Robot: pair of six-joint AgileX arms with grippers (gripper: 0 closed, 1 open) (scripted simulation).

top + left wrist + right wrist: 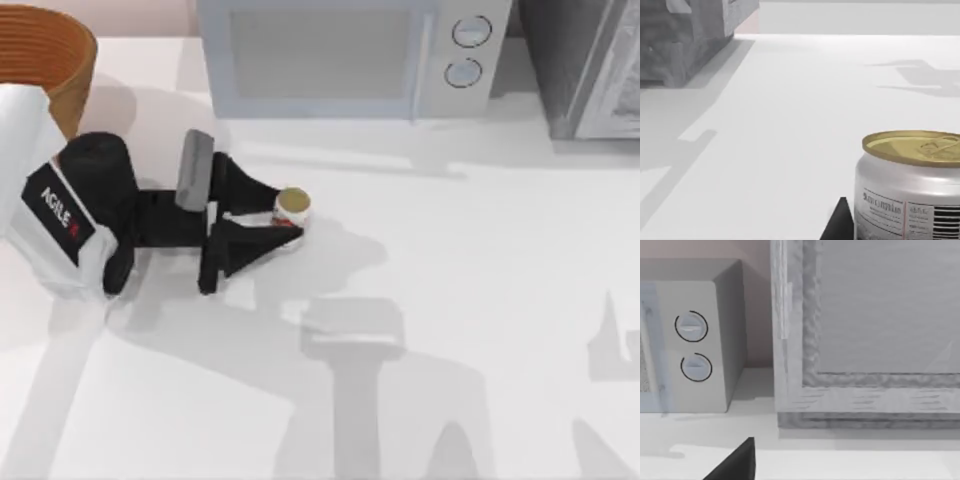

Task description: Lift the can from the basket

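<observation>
We see a grey microwave [345, 55] at the far edge of our white table [480, 260], its two round dials [468, 52] stacked right of the door (glass pale blue), beside a grey framed cabinet [590, 65].

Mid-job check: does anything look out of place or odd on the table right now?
Yes. The can isn't in the basket; it is held upright above the table, well away from it, between the left gripper's fingers. The basket sits at the table's far left corner. Nothing looks spilled or damaged.
</observation>
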